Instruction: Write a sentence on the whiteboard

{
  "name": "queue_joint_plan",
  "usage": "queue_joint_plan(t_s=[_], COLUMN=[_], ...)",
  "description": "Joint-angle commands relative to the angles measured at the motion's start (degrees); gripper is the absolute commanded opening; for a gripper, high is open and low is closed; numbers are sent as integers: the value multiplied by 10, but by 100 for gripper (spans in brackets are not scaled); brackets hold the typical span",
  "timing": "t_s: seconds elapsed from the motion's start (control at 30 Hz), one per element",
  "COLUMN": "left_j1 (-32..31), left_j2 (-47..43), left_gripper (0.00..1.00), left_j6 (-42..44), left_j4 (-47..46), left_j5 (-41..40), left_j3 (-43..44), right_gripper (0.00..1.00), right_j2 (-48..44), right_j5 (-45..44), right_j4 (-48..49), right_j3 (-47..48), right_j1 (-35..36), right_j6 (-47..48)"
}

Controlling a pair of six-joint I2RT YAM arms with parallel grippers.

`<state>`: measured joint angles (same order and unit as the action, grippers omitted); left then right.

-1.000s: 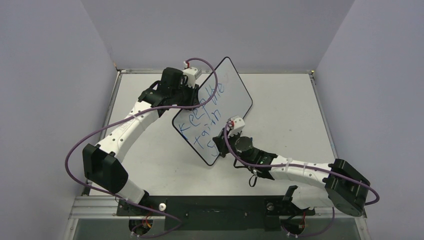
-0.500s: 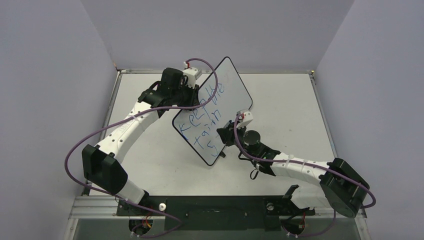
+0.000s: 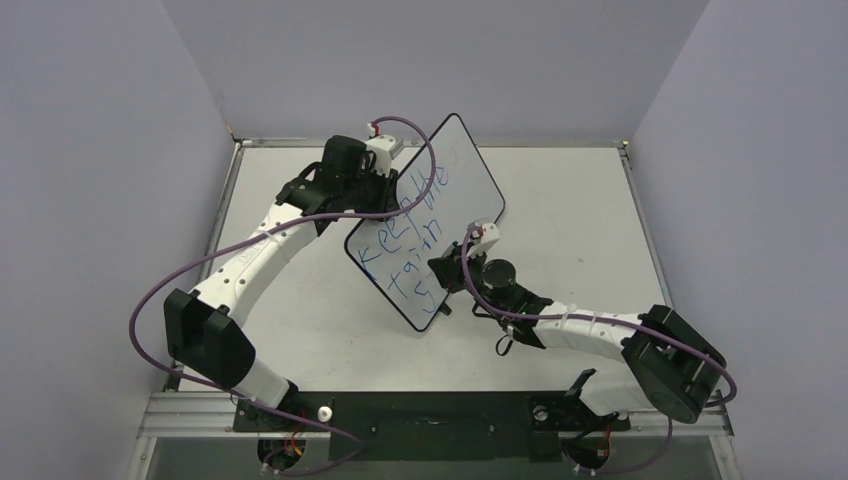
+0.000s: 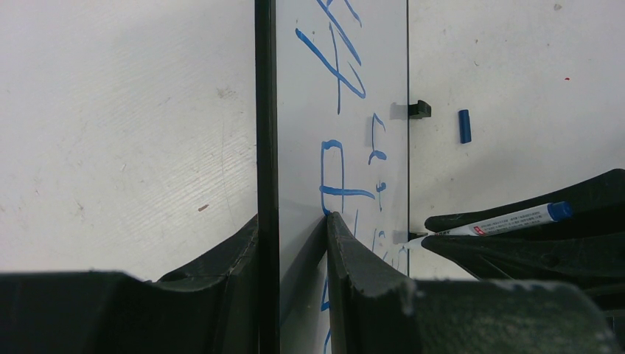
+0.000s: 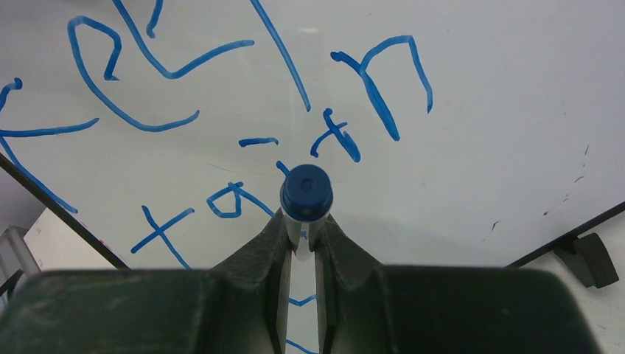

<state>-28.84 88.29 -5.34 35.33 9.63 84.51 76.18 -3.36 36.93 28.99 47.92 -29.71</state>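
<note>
White worktop (image 3: 570,200), grey walls: whiteboard (image 3: 472,185) stood up on its long edge, marker at it.
Board's long axis runs far to near, written face turned to my right side, blue sentence (image 3: 410,240) in slanted lines. My left jaws, part open, clamp the board's upper rim. My right jaws, almost closed, pinch the blue marker (image 5: 306,188), which points straight at the board, tip at the lowest line.

left gripper (image 4: 295,221): clamped, arm reaching far | right gripper (image 5: 304,219): clamped, arm stretched inward
</note>
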Motion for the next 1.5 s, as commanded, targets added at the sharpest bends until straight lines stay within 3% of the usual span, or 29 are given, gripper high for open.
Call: queue_joint_plan(t_s=[0.0, 0.4, 0.77, 1.2, 1.47], left_j1=[-22, -22, -22, -22, -22], left_j2=[14, 14, 15, 16, 14], left_gripper=[0, 0, 0, 0, 0], left_j6=[47, 47, 47, 48, 48], left_j4=[24, 25, 25, 25, 25], left_j5=[-19, -20, -20, -21, -21], left_j3=[-28, -28, -28, -28, -29], right_gripper=[0, 0, 0, 0, 0], right_j2=[18, 46, 81, 16, 46], right_j5=[17, 9, 15, 29, 47], right_j4=[49, 58, 50, 33, 67], right_j3=[8, 13, 51, 47, 60], right_j1=[-5, -10, -56, -45, -40], right_j6=[-15, -16, -17, -25, -41])
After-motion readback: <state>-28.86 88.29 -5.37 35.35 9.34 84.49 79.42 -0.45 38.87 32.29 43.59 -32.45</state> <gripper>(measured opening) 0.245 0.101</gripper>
